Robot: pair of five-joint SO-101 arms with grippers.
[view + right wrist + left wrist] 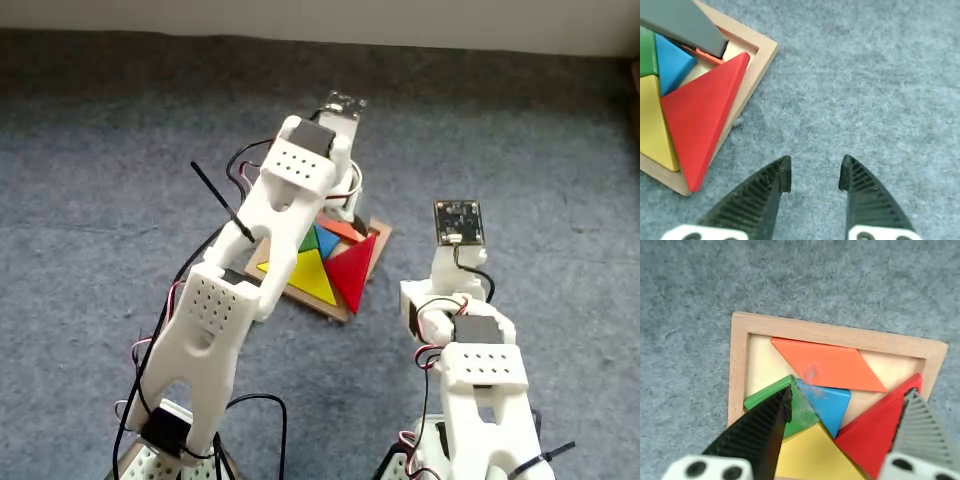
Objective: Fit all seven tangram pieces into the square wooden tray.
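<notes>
Left arm (285, 190) overhanging tray (382, 236), blocking access

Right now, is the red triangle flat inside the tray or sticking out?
Sticking out. One corner of the red triangle lies on top of the wooden tray's rim, not inside it.

site: indoor room, hobby or lab robot setup, which one unclear | surface: grey-blue carpet (90, 170) across the frame | top edge: pale wall strip (300, 15) | lower left: white printed arm (215, 330) with loose black wiring
</notes>
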